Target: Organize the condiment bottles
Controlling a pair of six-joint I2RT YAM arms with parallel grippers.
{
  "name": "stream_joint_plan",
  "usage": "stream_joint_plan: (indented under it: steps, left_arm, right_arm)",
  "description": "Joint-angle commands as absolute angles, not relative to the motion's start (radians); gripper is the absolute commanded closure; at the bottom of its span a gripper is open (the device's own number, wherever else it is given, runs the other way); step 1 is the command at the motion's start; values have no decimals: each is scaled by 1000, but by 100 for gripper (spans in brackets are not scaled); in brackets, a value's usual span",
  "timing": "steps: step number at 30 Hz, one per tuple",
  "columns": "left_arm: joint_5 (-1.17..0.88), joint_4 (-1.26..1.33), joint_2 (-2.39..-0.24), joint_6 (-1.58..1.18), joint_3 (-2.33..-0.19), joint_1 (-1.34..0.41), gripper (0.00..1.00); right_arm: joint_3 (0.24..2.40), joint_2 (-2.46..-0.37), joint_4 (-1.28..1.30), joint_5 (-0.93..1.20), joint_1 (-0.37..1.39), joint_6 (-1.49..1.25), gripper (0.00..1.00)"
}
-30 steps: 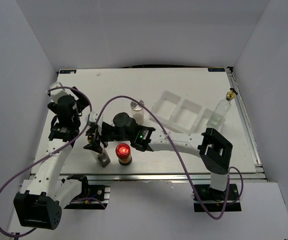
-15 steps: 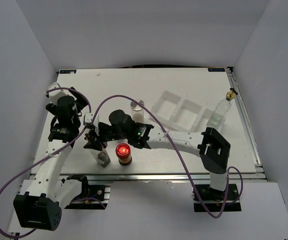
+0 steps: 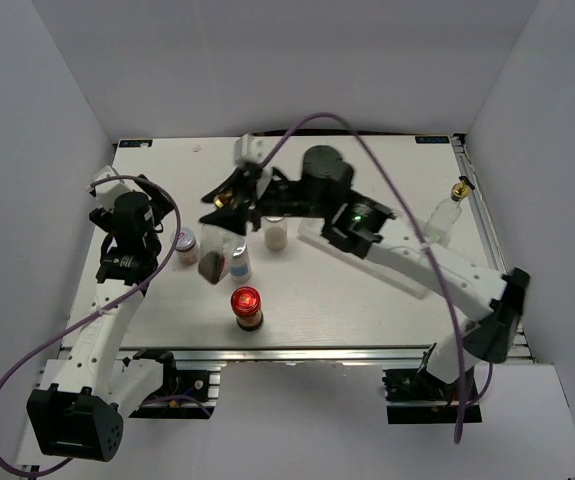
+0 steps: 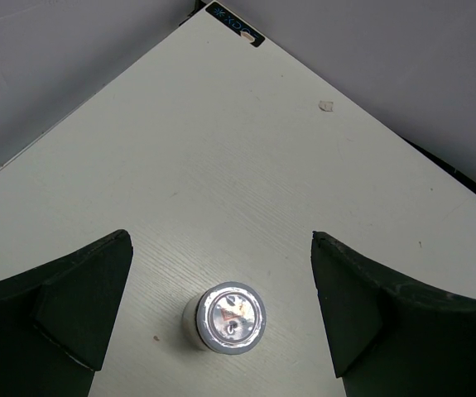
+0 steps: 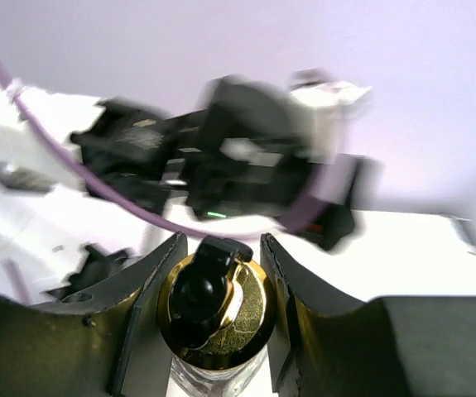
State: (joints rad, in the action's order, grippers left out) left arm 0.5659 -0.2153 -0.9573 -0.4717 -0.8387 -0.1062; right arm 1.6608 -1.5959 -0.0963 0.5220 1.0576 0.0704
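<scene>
Right gripper (image 5: 218, 252) is clenched on a gold-topped bottle (image 5: 219, 327), bottom centre of its wrist view. Left gripper (image 4: 219, 252) is spread wide over a silver-lidded jar (image 4: 232, 317).

Matt white wood-grain bench (image 4: 246, 157) with shiny bottle tops.
The small clear jar with a round silver lid (image 4: 232, 318) is topped in mirror-bright metal. The tall clear bottle with a gold pourer top (image 5: 242, 331) shows glossy gold metal and a shiny black cap. The left hand (image 4: 221, 248) has dull black plastic fingers (image 4: 72, 306).

In the right wrist view everything behind the gold-topped bottle (image 5: 213, 318) is blurred, and the bottle's glass body runs off the frame's bottom edge
</scene>
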Motion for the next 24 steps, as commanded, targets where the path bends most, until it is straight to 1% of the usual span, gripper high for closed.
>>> stream_joint_plan:
  steps: [1, 2, 4, 5, 6, 7, 11, 13, 16, 19, 24]
  left_arm:
    - [581, -227, -934, -477, -827, -104, 2]
    - [583, -226, -934, -477, -825, -104, 2]
    - [583, -227, -936, -477, -827, -104, 2]
    - [592, -233, -937, -477, -828, -103, 2]
    - [594, -235, -939, -479, -831, -104, 2]
    - [595, -236, -939, -479, -831, -104, 2]
    - [600, -232, -943, -483, -828, -103, 2]
    - [600, -232, -948, -486, -830, -104, 2]
    - [601, -233, -957, -489, -833, -104, 2]
    - [603, -235, -969, -494, -834, -104, 2]
    - [600, -235, -988, -495, -838, -104, 2]
  right_arm:
    - [1623, -1392, -140, 433, 970, 44, 100]
    - [1559, -1355, -127, 311, 965, 61, 100]
    - [1499, -1243, -107, 163, 954, 100, 100]
    - [1458, -1211, -75, 15, 953, 107, 100]
    - [1438, -1180, -58, -74, 943, 109, 100]
    - [1419, -1123, -40, -229, 939, 104, 100]
    - [1319, -1005, 89, -515, 905, 46, 100]
    - [1258, -942, 124, -616, 896, 8, 100]
    - [1168, -862, 156, -858, 890, -40, 100]
    - [1102, -801, 156, -978, 871, -40, 100]
    - [1025, -756, 94, -1025, 841, -5, 100]
